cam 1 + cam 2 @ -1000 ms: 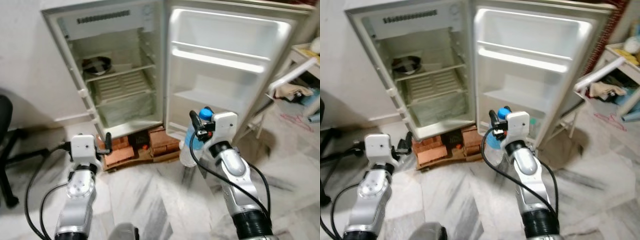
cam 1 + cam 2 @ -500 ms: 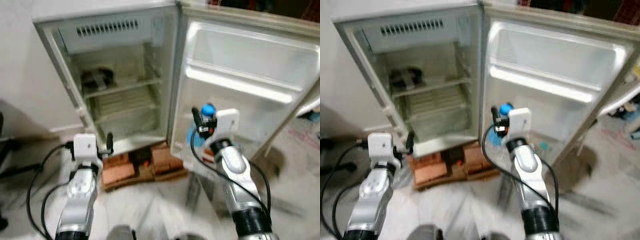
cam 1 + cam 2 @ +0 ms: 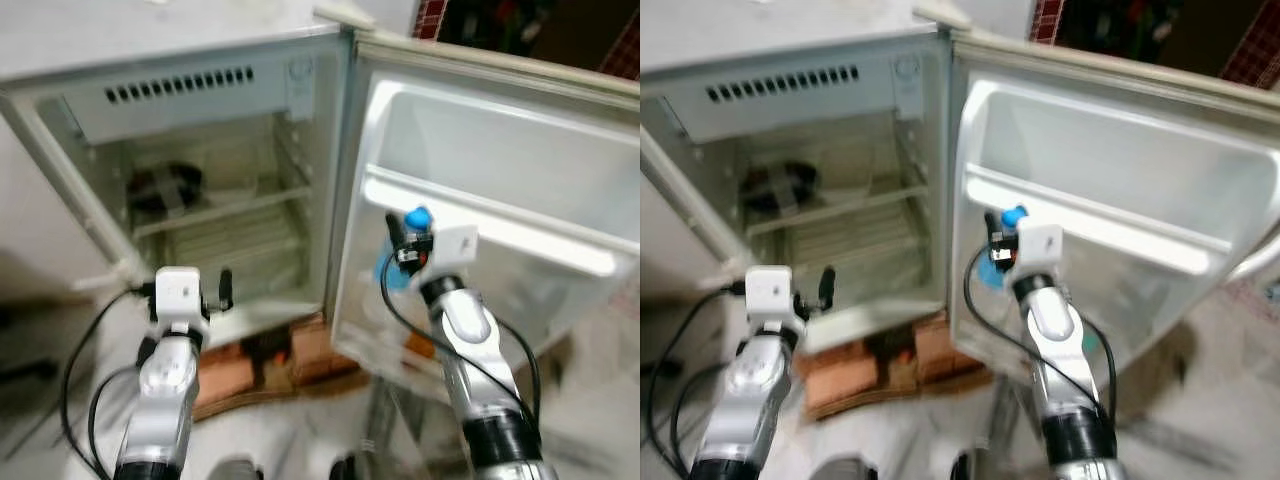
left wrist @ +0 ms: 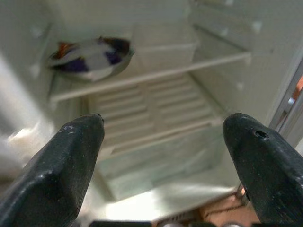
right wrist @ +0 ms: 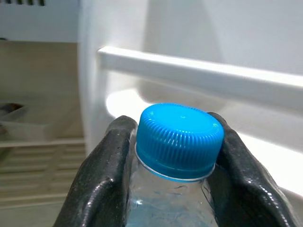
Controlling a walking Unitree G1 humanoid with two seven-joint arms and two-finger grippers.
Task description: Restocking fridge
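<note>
The small white fridge [image 3: 190,60] stands wide open, and its white door [image 3: 600,170] swings out to the robot's right. The right claw [image 5: 173,161] is pinching the neck of a clear plastic water bottle with a bright blue cap [image 5: 179,137], one black finger on each side just under the cap. In the head views the bottle [image 3: 398,262] is held up in front of the inside of the door, just below the long white door rail [image 3: 500,225]. The left claw [image 4: 165,142] is spread wide with nothing between its two black fingers [image 4: 71,156], and it is held low in front of the fridge's open inside. On the upper wire shelf [image 4: 156,73] sits a dark round bowl with something white and purple in it [image 4: 90,59]. Lower down is another ribbed shelf [image 4: 151,109]. The fridge rests on reddish-brown bricks [image 3: 235,355] on the pale floor [image 3: 300,440]. The head views are a bit blurry.
</note>
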